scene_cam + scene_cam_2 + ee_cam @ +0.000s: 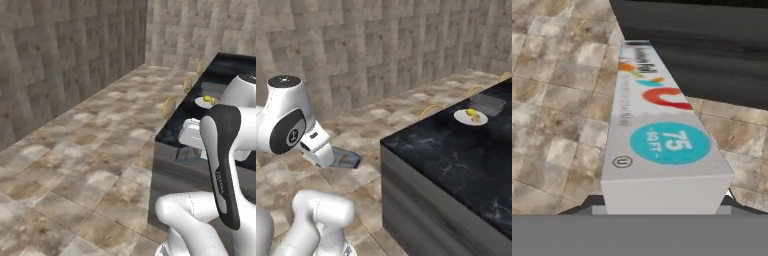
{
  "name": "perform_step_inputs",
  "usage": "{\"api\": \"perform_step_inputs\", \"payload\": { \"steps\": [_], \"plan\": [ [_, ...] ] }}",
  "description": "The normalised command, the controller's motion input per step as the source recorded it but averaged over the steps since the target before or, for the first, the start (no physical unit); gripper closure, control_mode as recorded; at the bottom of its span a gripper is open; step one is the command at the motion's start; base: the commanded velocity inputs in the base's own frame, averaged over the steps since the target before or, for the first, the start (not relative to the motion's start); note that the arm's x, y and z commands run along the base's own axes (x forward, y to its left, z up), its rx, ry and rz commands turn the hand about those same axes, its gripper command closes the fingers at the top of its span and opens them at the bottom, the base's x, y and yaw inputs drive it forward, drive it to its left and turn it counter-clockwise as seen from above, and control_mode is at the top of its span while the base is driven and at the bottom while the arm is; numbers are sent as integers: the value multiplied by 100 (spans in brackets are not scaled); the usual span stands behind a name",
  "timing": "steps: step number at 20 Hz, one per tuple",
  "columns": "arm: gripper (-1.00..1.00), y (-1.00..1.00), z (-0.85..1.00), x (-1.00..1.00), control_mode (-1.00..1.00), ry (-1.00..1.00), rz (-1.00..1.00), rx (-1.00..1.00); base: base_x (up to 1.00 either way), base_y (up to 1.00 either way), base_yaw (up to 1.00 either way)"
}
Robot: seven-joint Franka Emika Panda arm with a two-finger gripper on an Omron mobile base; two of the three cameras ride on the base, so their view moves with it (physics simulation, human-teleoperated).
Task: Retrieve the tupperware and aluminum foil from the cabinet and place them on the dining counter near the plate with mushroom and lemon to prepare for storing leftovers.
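Note:
My gripper point(330, 156) is shut on a long white aluminum foil box point(656, 125) with a teal "75 sq ft" circle on it. The box point(346, 160) sticks out level over the floor, short of the dark dining counter point(446, 150). In the left base view the box point(188, 154) peeks out beneath my hand, beside the counter's front corner. On the counter's far part stands a white plate point(470, 118) carrying a lemon and a mushroom, and a clear tupperware point(487, 104) sits just behind it. The plate point(206, 102) also shows past my arm.
Round-backed stools point(431, 110) line the counter's far side, another stool point(169, 107) at its corner. Open tiled floor point(85, 150) spreads to the left, bounded by stone walls. The counter's black front face point(712, 50) rises right ahead of the box.

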Motion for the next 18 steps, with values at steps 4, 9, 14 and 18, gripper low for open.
{"api": "perform_step_inputs", "payload": {
  "steps": [4, 9, 14, 18],
  "plan": [
    [100, 0, 0, 0, 100, 0, 0, 0, 91, 100, -38],
    [100, 0, 0, 0, 100, 0, 0, 0, 98, 100, -31],
    [100, 0, 0, 0, 100, 0, 0, 0, 100, 100, -16],
    [100, 0, 0, 0, 100, 0, 0, 0, 95, 45, -26]
  ]
}}
